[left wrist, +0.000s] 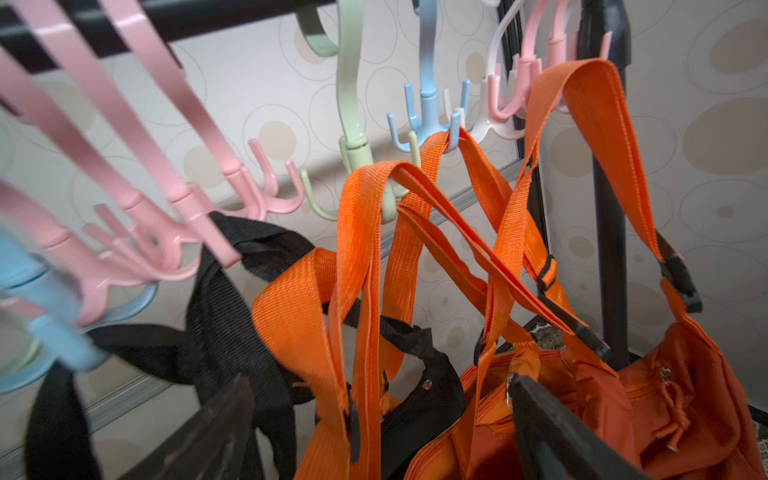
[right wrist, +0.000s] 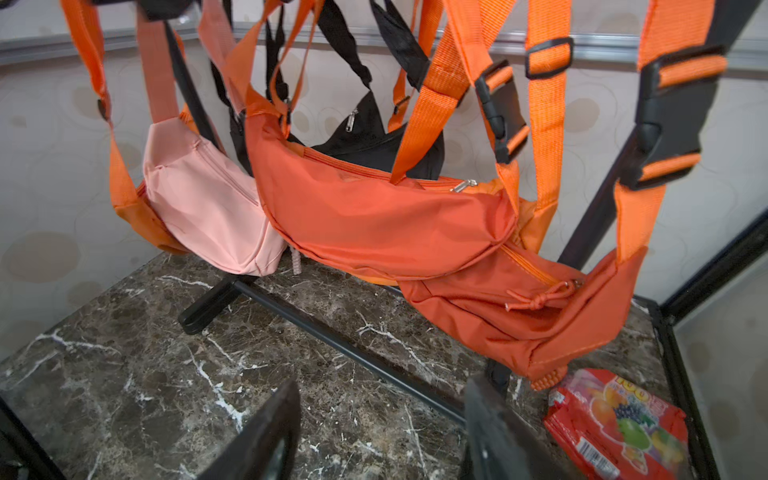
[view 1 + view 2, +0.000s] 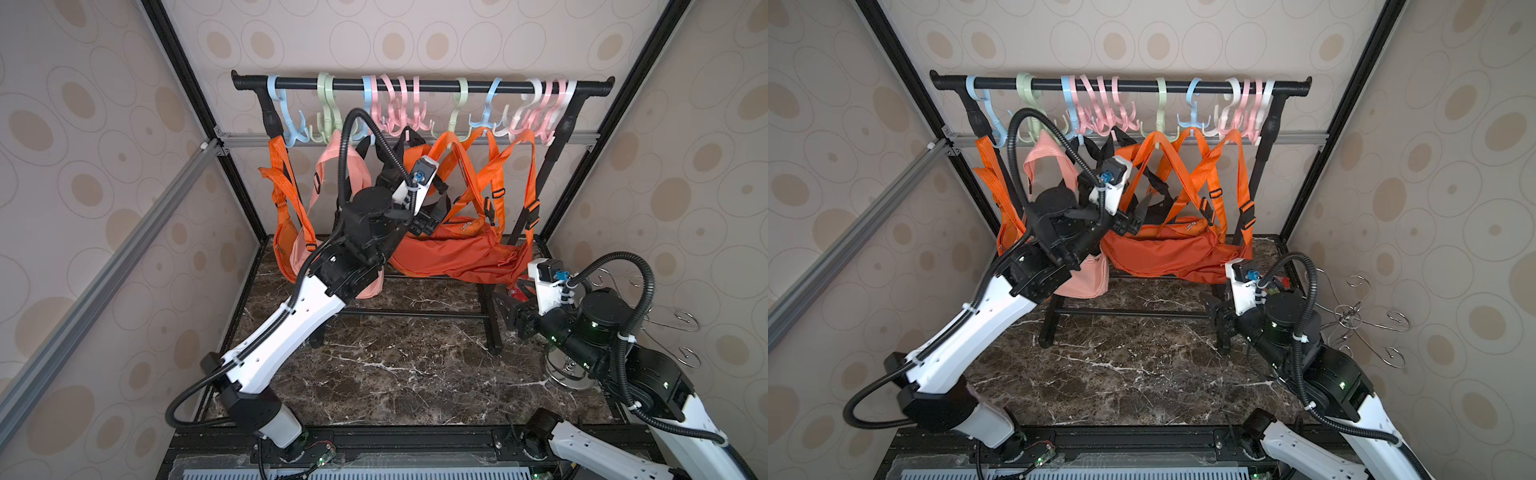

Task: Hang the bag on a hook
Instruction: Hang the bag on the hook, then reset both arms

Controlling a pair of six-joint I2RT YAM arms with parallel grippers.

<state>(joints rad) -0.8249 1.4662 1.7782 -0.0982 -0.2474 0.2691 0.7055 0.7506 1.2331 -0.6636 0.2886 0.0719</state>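
Several bags hang by their straps from plastic hooks on a black rail (image 3: 415, 83). In front hangs a wide orange bag (image 3: 449, 253) (image 2: 374, 216). One of its orange straps (image 1: 361, 257) loops over a green hook (image 1: 388, 195), and another over a blue hook (image 1: 432, 124). My left gripper (image 3: 430, 222) (image 1: 380, 382) is raised among the straps and open. An orange strap and part of a black bag (image 1: 419, 407) hang loose between its fingers. My right gripper (image 3: 509, 309) (image 2: 384, 382) is open well above the marble table (image 2: 166, 374), with nothing in it, in front of the orange bags.
A pink bag (image 2: 208, 208) and another orange bag (image 3: 286, 245) hang further left. A second orange bag (image 2: 519, 316) sags low at the right. A red sweets packet (image 2: 615, 424) lies by the rack's right foot. A wire stand (image 3: 1350, 320) is at the right wall.
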